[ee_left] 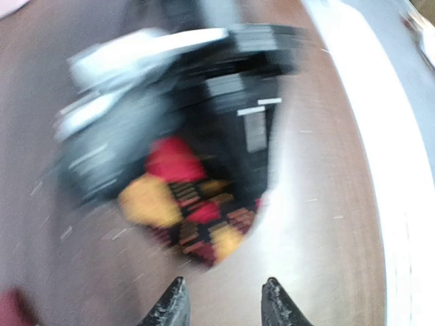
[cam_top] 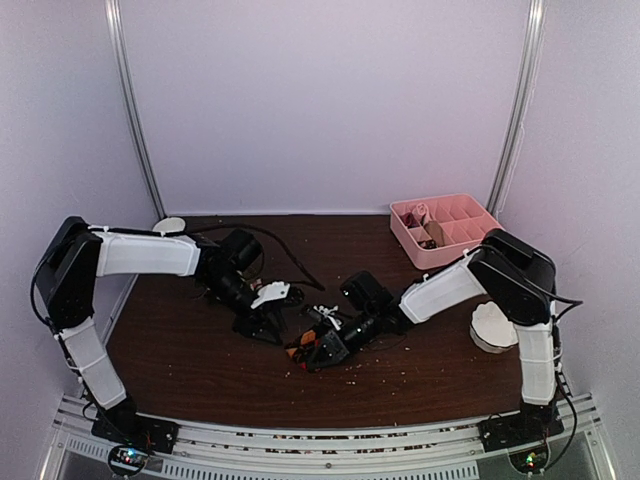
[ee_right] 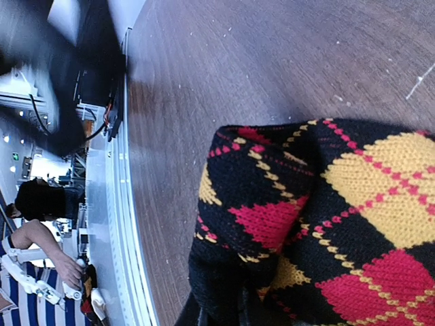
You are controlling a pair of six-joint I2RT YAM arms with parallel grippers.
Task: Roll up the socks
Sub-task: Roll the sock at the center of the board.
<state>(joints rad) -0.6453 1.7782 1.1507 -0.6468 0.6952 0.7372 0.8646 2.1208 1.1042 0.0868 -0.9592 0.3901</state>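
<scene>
My right gripper (cam_top: 312,350) is low over the middle of the table, shut on a bunched black sock with red and orange argyle diamonds (cam_top: 305,350). In the right wrist view that sock (ee_right: 326,224) fills the lower right and covers the jaws. My left gripper (cam_top: 278,318) hovers just left of the bundle. Its two dark fingertips (ee_left: 173,302) stand apart with nothing between them, pointing at the blurred argyle sock (ee_left: 194,217). A tan bundle (cam_top: 435,232) lies in the pink tray; it is too small to tell whether it is the other sock.
The pink divided tray (cam_top: 440,255) stands at the back right. A white bowl (cam_top: 493,327) sits beside the right arm's base. A small white object (cam_top: 168,226) rests at the back left. A black cable (cam_top: 290,255) trails across the wood, with pale crumbs near the front.
</scene>
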